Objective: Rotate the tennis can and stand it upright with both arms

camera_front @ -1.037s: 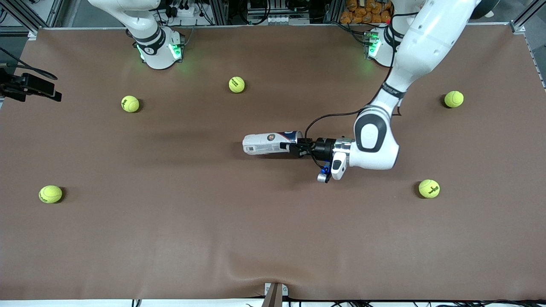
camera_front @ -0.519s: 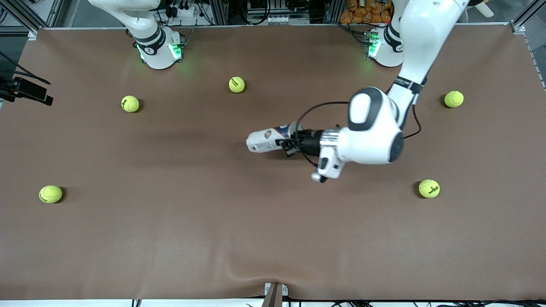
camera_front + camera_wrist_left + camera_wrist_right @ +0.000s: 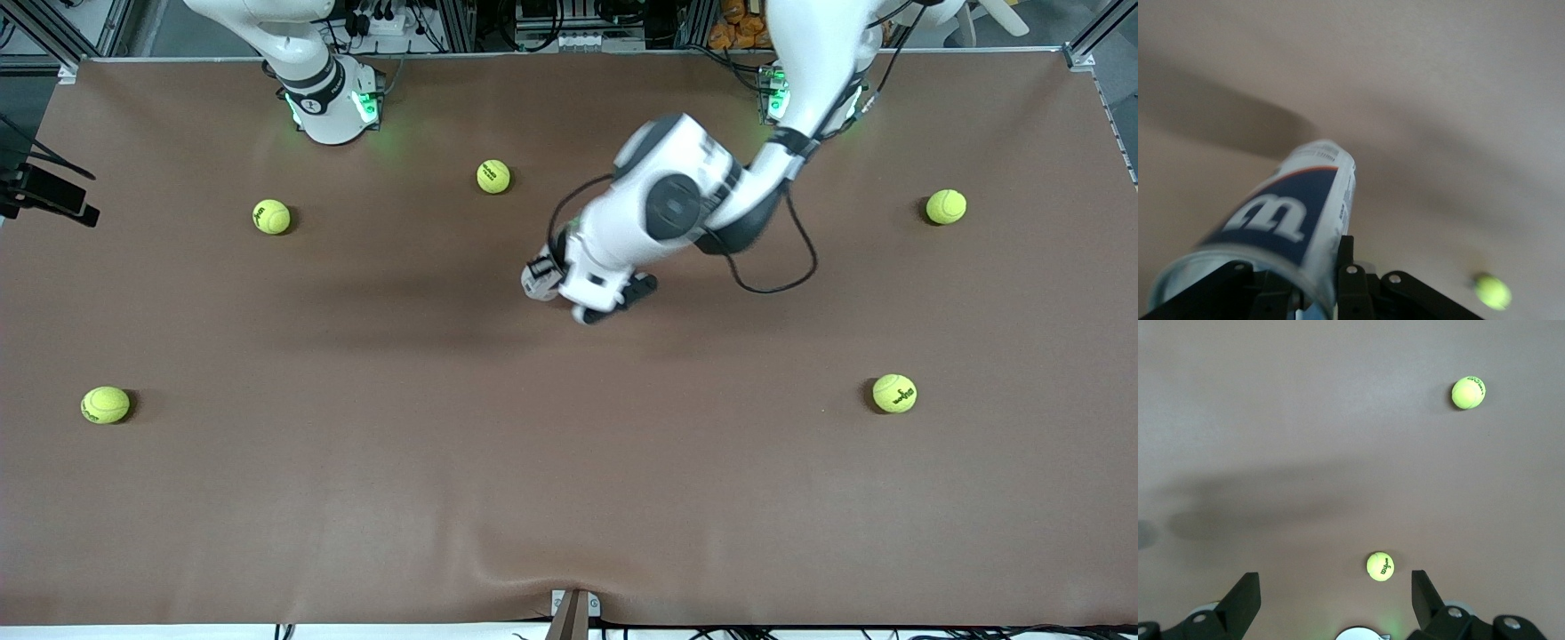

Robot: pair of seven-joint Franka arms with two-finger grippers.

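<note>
The tennis can [image 3: 1295, 210] has a white and dark-blue label with a "W" and a silver rim. My left gripper [image 3: 1291, 270] is shut on it at the rim end, with one black finger [image 3: 1346, 257] on each side. The can tilts steeply, its other end pointing down at the brown table. In the front view only its white end [image 3: 536, 283] shows under the left arm's wrist, over the middle of the table. My right gripper [image 3: 1335, 590] is open and empty, high over the table near the right arm's base.
Several yellow-green tennis balls lie spread over the brown table [image 3: 356, 498]: one [image 3: 493, 176] near the arms' bases, one [image 3: 271, 216] toward the right arm's end, one [image 3: 894, 393] toward the left arm's end. The right wrist view shows two of them [image 3: 1379, 565].
My left arm has lifted and turned the can from lying flat to steeply tilted. Its wrist has swung over the can and now hides most of it. The right arm has moved only slightly.
</note>
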